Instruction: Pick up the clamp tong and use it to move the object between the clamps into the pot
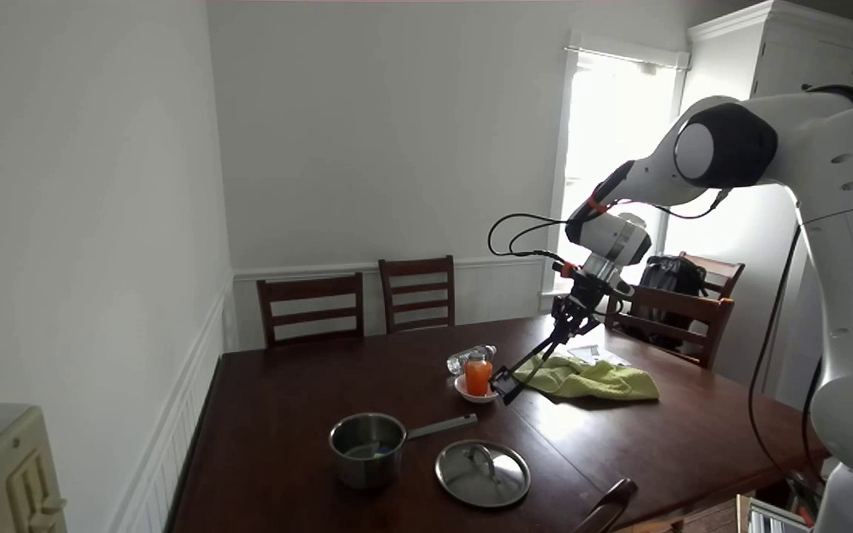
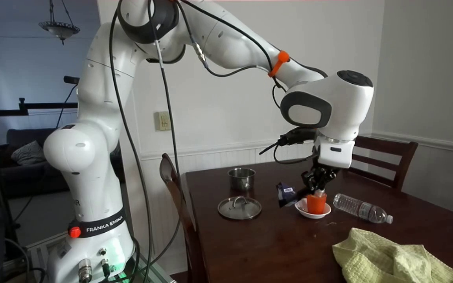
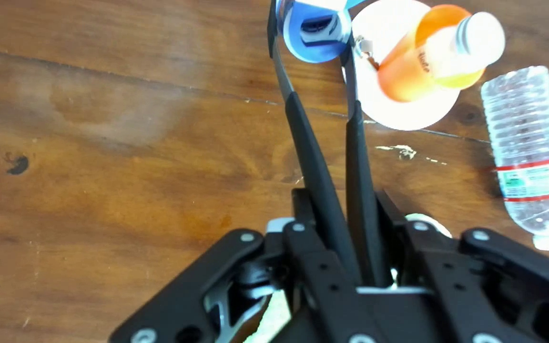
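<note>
1. Grasp. The hand [image 3: 343,202] grasps the tongs [image 3: 309,145]; in the wrist view both tong arms run back between its fingers.
2. Load. The object [image 3: 315,33] sits between the tong tips. It appears to hang clear of the bench [image 1: 286,414].
3. Target. In an exterior view, the pot [image 1: 367,470] stands upright on the bench, left and near from the hand. A bluish patch [image 1: 382,449], unidentifiable, shows inside.
4. Governing relation. In the same view, the long axis of the tongs slopes down from the hand toward left and near. The tips therefore lead, and the object lies nearer the pot than the hand does.
5. Approach side. The handle [image 1: 443,426] extends right and slightly far from the pot, roughly toward the object.
6. Obstacles. The plate [image 1: 463,390] and bottle [image 1: 478,379] are just left of the object in this view. The lid [image 1: 482,477] lies flat to the right of the pot, on the near side of the handle; the pot mouth is uncovered.
7. Next move (judgement). The pick-up looks done; transfer and release remain. Traverse left and near, keeping the object above the handle and rim. Align the tips, not the hand, over the mouth.
8. Caution. Relaxing the hand early would probably drop the object on the bench; swinging left too soon could strike the bottle.
</note>
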Available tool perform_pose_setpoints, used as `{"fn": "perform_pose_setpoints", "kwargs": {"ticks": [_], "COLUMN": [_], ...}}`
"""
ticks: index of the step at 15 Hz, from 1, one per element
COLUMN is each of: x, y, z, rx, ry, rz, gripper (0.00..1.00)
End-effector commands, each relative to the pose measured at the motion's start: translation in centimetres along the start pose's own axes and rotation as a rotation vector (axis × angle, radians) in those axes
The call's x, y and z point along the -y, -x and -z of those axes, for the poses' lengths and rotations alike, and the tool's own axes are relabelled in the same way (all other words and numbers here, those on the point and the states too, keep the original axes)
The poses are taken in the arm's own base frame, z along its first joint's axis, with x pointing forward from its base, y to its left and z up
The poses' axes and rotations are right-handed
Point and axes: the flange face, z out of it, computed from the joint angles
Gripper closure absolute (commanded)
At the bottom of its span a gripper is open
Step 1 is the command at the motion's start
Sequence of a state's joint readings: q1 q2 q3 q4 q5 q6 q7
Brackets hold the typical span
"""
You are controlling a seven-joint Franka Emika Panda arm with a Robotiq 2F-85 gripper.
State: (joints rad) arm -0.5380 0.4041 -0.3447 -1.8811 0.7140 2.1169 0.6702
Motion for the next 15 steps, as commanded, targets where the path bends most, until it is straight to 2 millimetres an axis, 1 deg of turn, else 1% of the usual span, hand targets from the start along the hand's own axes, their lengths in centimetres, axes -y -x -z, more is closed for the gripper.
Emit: {"fn": "perform_pose_setpoints", "kwargs": {"ticks": [1,2,3,4,5,6,8,9,10,11,12,13,14,15], "x": [-0.3,-0.3,-0.3,-0.2,0.0,0.6,2.7,3.5,3.2,3.7,4.0,4.1,4.1,4.4], "y": [0.7,1.2,2.4,4.1,6.0,7.8,12.5,14.4,11.0,13.2,14.5,15.1,15.0,15.6], "z": [1.9,2.1,2.4,3.0,3.4,3.8,4.1,4.3,3.1,3.2,3.3,3.2,3.2,1.5], "rx": [0.106,0.123,0.131,0.135,0.123,0.129,0.137,0.142,0.132,0.137,0.137,0.137,0.136,0.119], "ry": [-0.06,-0.061,-0.062,-0.06,-0.048,-0.045,-0.021,0.0,-0.026,-0.016,-0.01,-0.007,-0.007,-0.015], "rz": [-0.037,-0.033,-0.001,0.051,0.114,0.157,0.222,0.264,0.212,0.245,0.264,0.273,0.272,0.213], "gripper": [0.91,0.91,0.91,0.91,0.91,0.91,0.91,0.91,0.66,0.66,0.66,0.66,0.91,0.91]}}
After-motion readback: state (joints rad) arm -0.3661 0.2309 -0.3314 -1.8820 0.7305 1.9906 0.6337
